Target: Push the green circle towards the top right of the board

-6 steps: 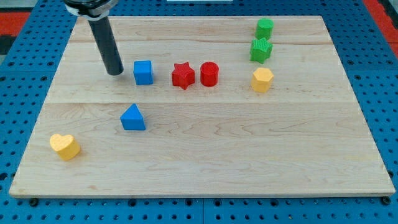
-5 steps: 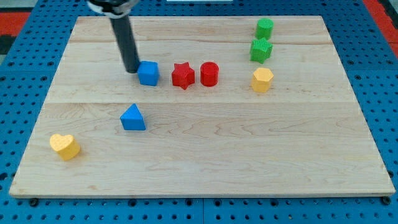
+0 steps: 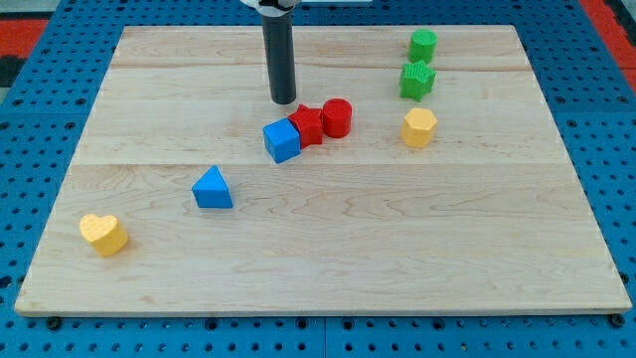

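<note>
Blocks on the board, rod near the middle

Rod w/ my tip (image 3: 284,101) stands near the board's top middle. No claw on this arm, just a dark rod, so can't tell any open or shut state. My tip sits just above the red star (image 3: 308,125) and the blue cube (image 3: 282,140), close to both but w/ a small gap.

Blue cube, red star and red cylinder (image 3: 337,117) are bunched in a slanted row. Cube is at the lower left, tilted a bit, touching the star. Star touches the cylinder on the view's right.

Green circle (image 3: 423,45) is near the board's top right, well apart from my tip. Green star-like block (image 3: 417,81) is just below it, v. close. Yellow hexagon-like block (image 3: 418,127) is below that one, w/ a small gap.

Blue triangle (image 3: 212,187) is left of middle, alone. Yellow heart (image 3: 103,234) is near the bottom left corner, far from the rest.

Wooden board (image 3: 397,239) lies on a blue desk (image 3: 30,139) full of little holes.
</note>
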Motion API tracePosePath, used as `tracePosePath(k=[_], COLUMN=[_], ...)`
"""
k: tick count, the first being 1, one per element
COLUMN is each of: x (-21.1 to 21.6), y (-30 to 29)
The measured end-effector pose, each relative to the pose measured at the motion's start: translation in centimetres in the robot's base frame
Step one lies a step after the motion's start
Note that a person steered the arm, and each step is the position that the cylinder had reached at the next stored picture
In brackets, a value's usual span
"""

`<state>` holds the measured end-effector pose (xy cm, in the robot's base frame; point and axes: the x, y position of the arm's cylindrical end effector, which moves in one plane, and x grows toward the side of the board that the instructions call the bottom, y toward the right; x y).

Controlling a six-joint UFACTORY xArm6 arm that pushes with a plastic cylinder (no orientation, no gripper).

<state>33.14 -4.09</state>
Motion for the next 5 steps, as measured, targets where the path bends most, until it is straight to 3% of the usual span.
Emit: tracePosePath(k=[1,5], x=[-3.9,-10.3], y=[5.1,18.3])
